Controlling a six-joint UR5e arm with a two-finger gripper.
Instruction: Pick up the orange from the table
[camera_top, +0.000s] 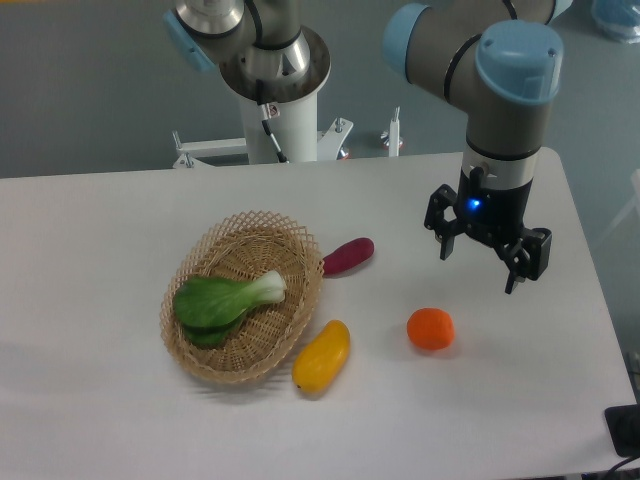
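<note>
Yellow mango-like fruit (322, 357) sits nearest, touching the near-right rim of the wicker basket (200, 352), which holds a bok choy (225, 297). Orange (431, 329) rests on the white table (90, 240), right of the yellow fruit, free of any contact. Gripper (483, 263) hangs above and to the far right of it, jaws spread, holding nothing. Purple sweet potato (348, 256) lies just beside the basket's far-right rim.

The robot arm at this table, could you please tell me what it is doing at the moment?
The arm's hand hangs open above the white table, up and to the right of the orange, holding nothing. The orange lies on the table untouched. Nearby lie a yellow mango-like fruit, a purple vegetable, and a wicker basket holding a leafy green.
</note>
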